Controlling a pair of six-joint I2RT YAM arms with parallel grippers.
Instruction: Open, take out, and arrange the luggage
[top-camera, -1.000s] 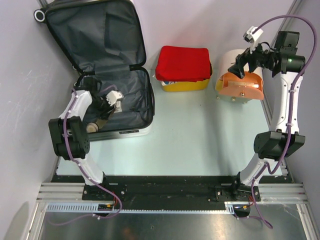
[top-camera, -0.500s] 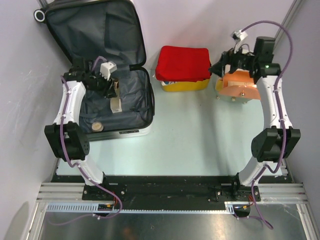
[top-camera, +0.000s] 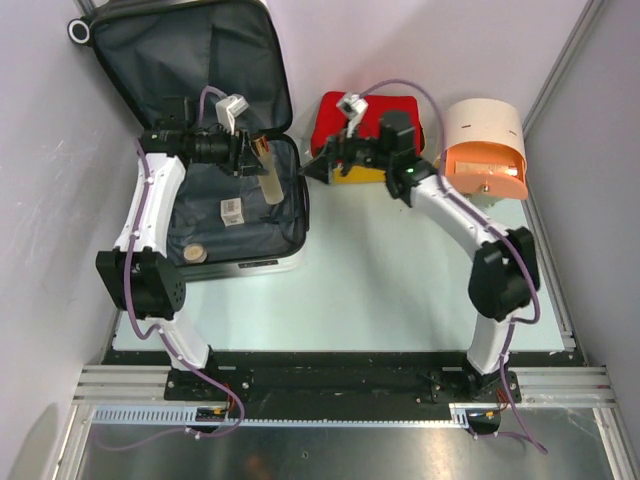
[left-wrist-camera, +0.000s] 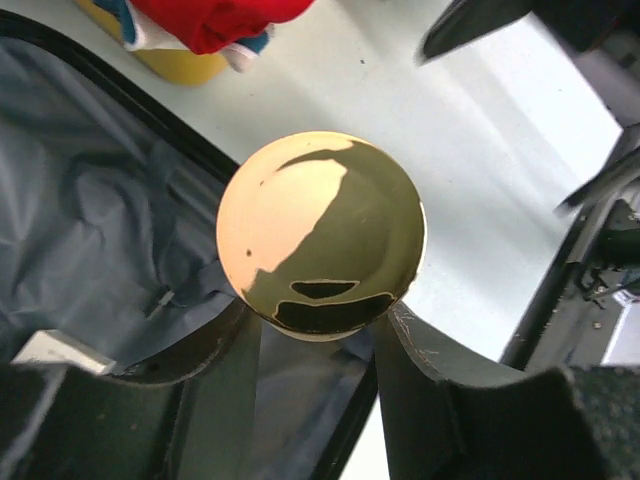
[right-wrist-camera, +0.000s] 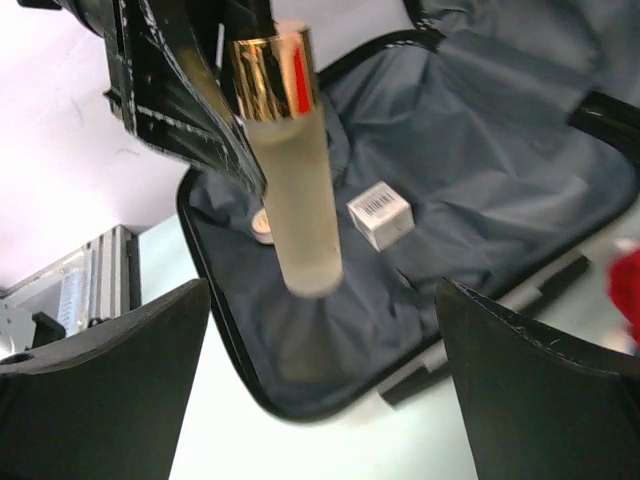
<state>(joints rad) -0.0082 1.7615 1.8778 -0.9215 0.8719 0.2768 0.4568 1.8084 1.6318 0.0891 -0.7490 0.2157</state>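
The luggage (top-camera: 200, 60) lies open at the far left, its lid leaning on the wall and its grey lining (right-wrist-camera: 480, 150) showing. My left gripper (top-camera: 250, 152) is shut on a frosted bottle (top-camera: 268, 178) with a gold cap (left-wrist-camera: 320, 230), held above the suitcase's right edge. The bottle (right-wrist-camera: 295, 200) hangs cap-up in the right wrist view. My right gripper (top-camera: 315, 170) is open and empty, just right of the bottle, its fingers (right-wrist-camera: 100, 380) spread wide below it. A small white box (top-camera: 233, 210) and a round compact (top-camera: 193, 254) lie in the suitcase.
A yellow basket (top-camera: 370, 172) with a red cloth (top-camera: 375, 125) on top stands behind the right gripper. The round cream-and-orange drawer box (top-camera: 485, 150) stands at the far right. Walls close in the left and back sides.
My left gripper has lifted the bottle out of the suitcase and carried it up and right. My right arm has swung left from the drawer box, past the basket, to the suitcase edge.
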